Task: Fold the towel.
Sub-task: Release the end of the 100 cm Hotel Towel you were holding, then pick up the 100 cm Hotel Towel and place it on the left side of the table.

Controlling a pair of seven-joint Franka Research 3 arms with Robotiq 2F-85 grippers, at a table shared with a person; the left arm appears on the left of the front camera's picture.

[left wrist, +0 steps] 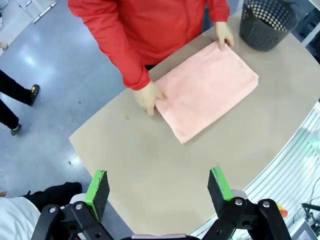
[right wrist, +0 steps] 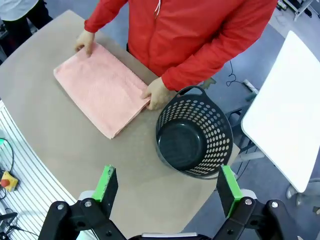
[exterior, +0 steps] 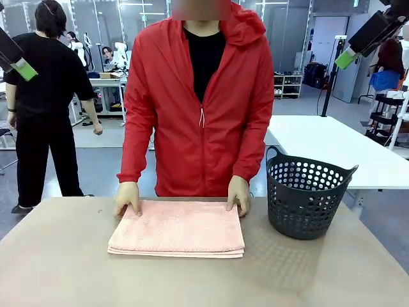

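The left gripper [left wrist: 157,176] and the right gripper [right wrist: 167,176] hang high over the table [exterior: 57,262], fingers spread wide, holding nothing. The near tabletop is bare, with ample room to descend. At mid-table lies the towel [exterior: 176,228], already a neat layered rectangle with its stacked edges toward the robot. Folding looks done, or one fold short. The person's hands [exterior: 126,197] press its far corners, and a basket [exterior: 307,198] stands just beside it on the robot's right.
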